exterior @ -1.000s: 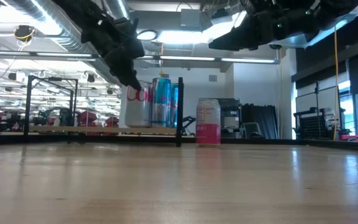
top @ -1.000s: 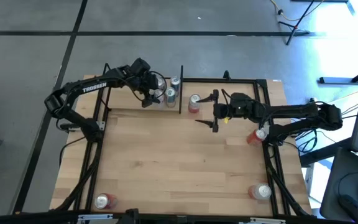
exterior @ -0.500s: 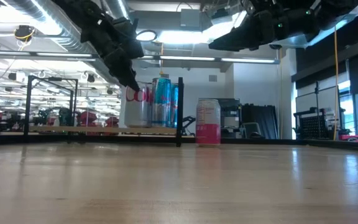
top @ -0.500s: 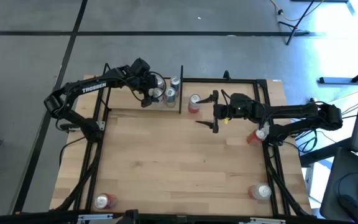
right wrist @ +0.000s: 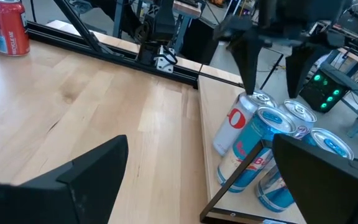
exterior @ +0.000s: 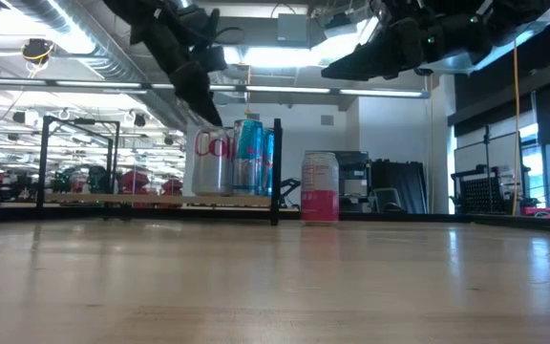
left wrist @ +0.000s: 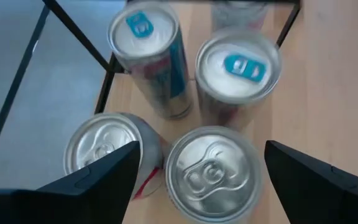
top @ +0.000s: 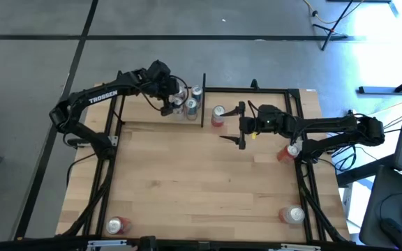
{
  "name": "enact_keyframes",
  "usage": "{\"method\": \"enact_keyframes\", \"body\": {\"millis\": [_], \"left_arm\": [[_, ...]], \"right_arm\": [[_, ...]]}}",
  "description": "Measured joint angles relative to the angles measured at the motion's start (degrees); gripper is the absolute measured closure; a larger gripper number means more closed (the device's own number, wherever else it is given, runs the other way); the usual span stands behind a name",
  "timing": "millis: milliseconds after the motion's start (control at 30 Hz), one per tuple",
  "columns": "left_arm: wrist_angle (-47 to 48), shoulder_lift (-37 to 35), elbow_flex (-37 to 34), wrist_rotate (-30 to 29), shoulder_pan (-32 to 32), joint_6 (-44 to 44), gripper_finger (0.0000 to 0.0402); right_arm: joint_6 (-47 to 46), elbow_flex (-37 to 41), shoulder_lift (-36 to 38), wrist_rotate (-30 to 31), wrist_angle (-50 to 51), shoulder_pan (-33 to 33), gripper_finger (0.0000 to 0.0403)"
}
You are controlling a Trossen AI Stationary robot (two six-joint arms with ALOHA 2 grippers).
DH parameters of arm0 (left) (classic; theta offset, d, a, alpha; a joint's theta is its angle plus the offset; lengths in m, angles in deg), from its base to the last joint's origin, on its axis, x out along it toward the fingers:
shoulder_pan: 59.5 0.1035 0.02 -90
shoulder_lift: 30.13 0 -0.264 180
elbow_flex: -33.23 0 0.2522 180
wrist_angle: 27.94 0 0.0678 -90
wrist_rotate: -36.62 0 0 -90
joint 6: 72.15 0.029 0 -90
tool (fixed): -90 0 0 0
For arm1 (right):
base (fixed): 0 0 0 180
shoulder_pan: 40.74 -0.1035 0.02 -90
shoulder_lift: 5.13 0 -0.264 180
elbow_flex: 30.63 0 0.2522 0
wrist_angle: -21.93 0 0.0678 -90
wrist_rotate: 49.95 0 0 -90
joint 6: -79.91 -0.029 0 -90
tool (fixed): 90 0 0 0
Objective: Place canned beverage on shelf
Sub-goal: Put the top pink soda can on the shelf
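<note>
Here the left gripper (top: 170, 102) hangs open above four cans (left wrist: 211, 174) on the shelf (exterior: 113, 200), touching none; the right gripper (top: 241, 124) waits open, empty.

four cans (left wrist: 210, 174) on shelf (top: 155, 117), fifth can (top: 218, 116) beside it

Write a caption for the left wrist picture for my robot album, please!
Open left gripper hovering above four cans on the light-wood shelf: two blue-tabbed slim cans, two silver-topped cans.
</note>
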Motion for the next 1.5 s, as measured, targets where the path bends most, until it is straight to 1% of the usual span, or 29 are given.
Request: {"method": "enact_keyframes", "body": {"millis": [167, 333, 400, 500, 533, 567, 600, 700, 800, 900, 967, 1033, 1133, 1333, 1500], "left_arm": [[5.1, -0.1, 4.0, 0.0, -2.7, -3.1, 0.0074], [5.8, -3.3, 3.2, 0.1, -5.8, -9.6, 0.0074], [5.0, -5.6, 1.1, 0.1, -7.7, -12.0, 0.0074], [-1.9, -10.2, -5.1, 0.0, -11.5, -16.1, 0.0074], [-4.6, -11.9, -7.6, -0.4, -12.9, -17.5, 0.0074], [-7.5, -13.5, -10.2, -1.4, -14.4, -18.8, 0.0074], [-10.5, -15.0, -12.9, -2.5, -15.8, -19.9, 0.0074], [-18.8, -18.7, -21.5, -5.7, -20.1, -22.4, 0.0074], [-28.5, -21.0, -28.4, -6.3, -23.9, -23.1, 0.0074], [-35.8, -21.4, -32.7, -6.3, -27.0, -22.7, 0.0074], [-39.9, -21.4, -34.3, -6.3, -28.3, -22.6, 0.0074], [-42.4, -21.4, -34.9, -6.4, -29.2, -22.7, 0.0074], [-43.4, -21.4, -35.1, -6.4, -30.2, -23.0, 0.0074], [-45.8, -21.2, -35.1, -6.9, -32.2, -23.1, 0.0074], [-46.8, -21.0, -35.1, -7.0, -32.9, -23.1, 0.0074]], "right_arm": [[0.0, 0.0, 0.0, 1.0, 0.1, 0.0, 0.0017], [0.1, 0.0, 0.0, 2.6, 1.7, 0.0, 0.0017], [-0.7, 0.0, 0.0, 8.2, 1.6, -0.1, 0.0017], [-1.3, 0.0, 0.0, 18.6, 2.2, 0.2, 0.0017], [-1.4, 0.0, 0.0, 20.7, 3.0, 0.8, 0.0017], [-1.8, 0.0, 0.0, 21.2, 3.7, 1.6, 0.0017], [-2.6, 0.0, 0.0, 20.5, 4.1, 2.6, 0.0017], [-5.1, 0.0, -0.5, 13.6, 5.3, 6.9, 0.0017], [-6.8, 0.0, -2.2, 6.6, 6.2, 11.7, 0.0017], [-7.7, 0.0, -5.4, -0.4, 6.0, 15.5, 0.0017], [-7.7, 0.0, -8.3, -3.8, 5.2, 16.7, 0.0017], [-7.6, 0.0, -10.9, -4.4, 3.0, 16.9, 0.0017], [-6.4, 0.0, -13.0, -4.0, -1.0, 16.9, 0.0017], [-4.7, 0.0, -14.2, -6.7, -2.5, 16.9, 0.0017], [-4.1, 0.0, -16.0, -6.4, -4.7, 16.9, 0.0017]]}}
